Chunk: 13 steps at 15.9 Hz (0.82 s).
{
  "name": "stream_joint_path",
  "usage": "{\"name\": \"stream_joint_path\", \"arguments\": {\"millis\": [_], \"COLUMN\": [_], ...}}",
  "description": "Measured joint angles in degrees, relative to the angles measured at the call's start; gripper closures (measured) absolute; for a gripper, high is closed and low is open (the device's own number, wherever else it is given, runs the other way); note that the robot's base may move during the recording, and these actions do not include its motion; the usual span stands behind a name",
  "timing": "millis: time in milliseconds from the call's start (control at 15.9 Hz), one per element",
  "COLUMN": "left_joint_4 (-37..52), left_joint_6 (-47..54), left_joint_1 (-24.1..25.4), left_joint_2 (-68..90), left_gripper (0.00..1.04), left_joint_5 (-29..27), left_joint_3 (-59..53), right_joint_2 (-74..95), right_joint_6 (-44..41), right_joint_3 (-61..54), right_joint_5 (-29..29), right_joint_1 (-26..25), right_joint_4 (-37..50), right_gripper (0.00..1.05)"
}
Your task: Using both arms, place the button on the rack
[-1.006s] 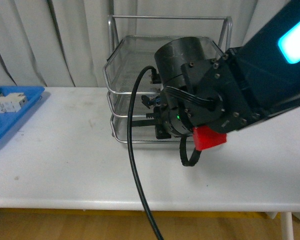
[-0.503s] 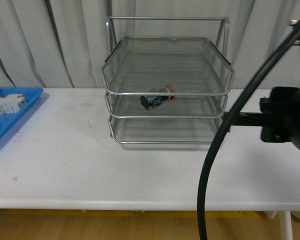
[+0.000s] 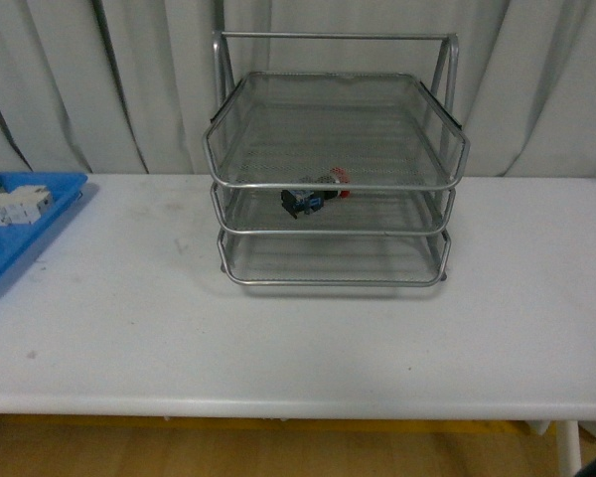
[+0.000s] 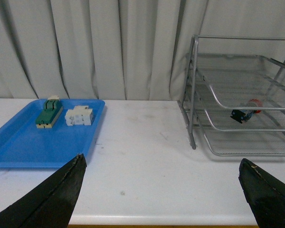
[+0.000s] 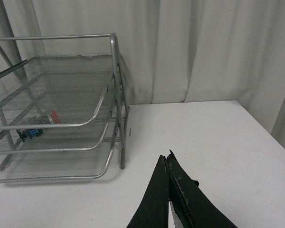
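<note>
Silver wire rack [image 3: 335,169] held the button [image 3: 311,196] on its middle tier, while the left gripper [image 4: 162,190] gaped wide and the right gripper [image 5: 167,164] was pressed together, empty.

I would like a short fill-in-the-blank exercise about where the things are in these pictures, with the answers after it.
1. The button lies in the ____ tier of the rack.
2. The tray holding the green block is ____ in colour.
3. The right gripper is ____.

Answers: middle; blue; shut
</note>
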Motion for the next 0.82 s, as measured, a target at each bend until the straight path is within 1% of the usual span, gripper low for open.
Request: {"name": "stream_joint_path", "arguments": {"millis": [126,440,503,629,818], "left_joint_4": [0.0,0.0,0.0,0.0,0.0], "left_joint_6": [0.0,0.0,0.0,-0.02,0.0], "left_joint_1": [0.0,0.0,0.0,0.0,0.0], "left_joint_2": [0.0,0.0,0.0,0.0,0.0], "left_gripper": [0.07,0.07,0.07,0.07,0.07], "left_joint_5": [0.0,0.0,0.02,-0.11,0.0], "left_joint_3": [0.0,0.0,0.0,0.0,0.0], "right_joint_2": [-5.75,-18.43,-21.44,-23.67,-26.91], "right_joint_6": [0.0,0.0,-0.11,-0.13,-0.13], "right_joint_3": [-2.32,-5.22,-5.84,-6.08,-6.45], "right_joint_5": [-1.86,-4.87,-9.01,-9.38,-9.66], "right_joint_1": [-1.99,-4.72,-8.37,-9.9,-10.1], "right_joint_4": [-4.11,-13.49,-15.96,-17.99,-20.61], "right_gripper": [1.03,1.03,1.03,1.03,1.03]}}
